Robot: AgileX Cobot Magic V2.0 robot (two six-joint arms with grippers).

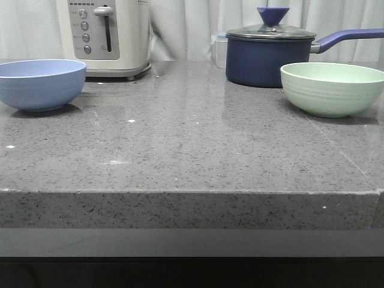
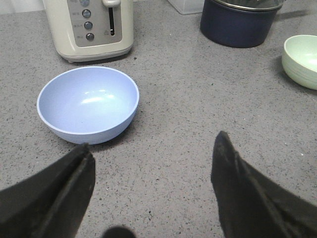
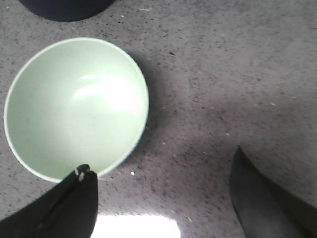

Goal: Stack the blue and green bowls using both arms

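The blue bowl (image 1: 41, 84) sits upright at the far left of the grey counter; it also shows in the left wrist view (image 2: 88, 104). The green bowl (image 1: 332, 88) sits upright at the right; it also shows in the right wrist view (image 3: 74, 107) and at the edge of the left wrist view (image 2: 301, 60). My left gripper (image 2: 153, 148) is open and empty above the counter, just short of the blue bowl. My right gripper (image 3: 161, 161) is open and empty, one fingertip (image 3: 81, 173) over the green bowl's rim. Neither arm shows in the front view.
A cream toaster (image 1: 108, 36) stands behind the blue bowl. A dark navy lidded saucepan (image 1: 270, 54) with a long handle stands behind the green bowl, a clear container (image 1: 219, 49) beside it. The counter's front edge (image 1: 192, 192) runs across the front view.
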